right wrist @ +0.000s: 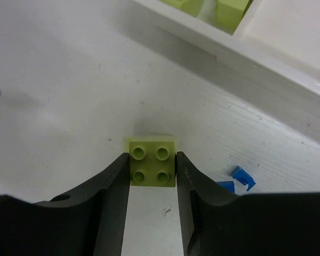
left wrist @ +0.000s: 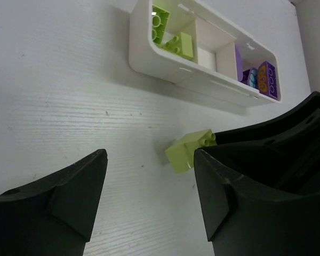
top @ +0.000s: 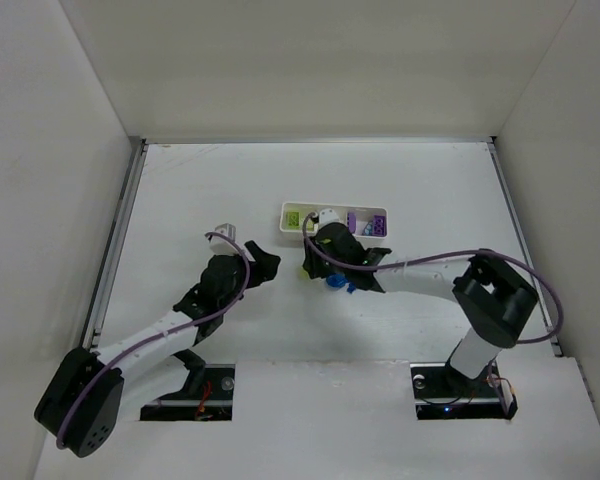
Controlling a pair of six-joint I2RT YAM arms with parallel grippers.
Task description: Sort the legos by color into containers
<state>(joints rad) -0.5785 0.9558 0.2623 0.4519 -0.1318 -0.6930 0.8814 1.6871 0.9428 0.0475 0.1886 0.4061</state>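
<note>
One lime brick [right wrist: 152, 163] is clamped on both sides by the narrowed right tool [right wrist: 152, 173], on the worktop [right wrist: 58, 80] near the white tray [right wrist: 245, 48]. Left tool [left wrist: 149, 194] is held wide open w/ nothing in it.

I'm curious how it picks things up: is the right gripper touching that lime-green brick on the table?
Touching. The right wrist view shows the right gripper with both fingers flush against opposite sides of the lime-green brick, with no gap visible.
</note>
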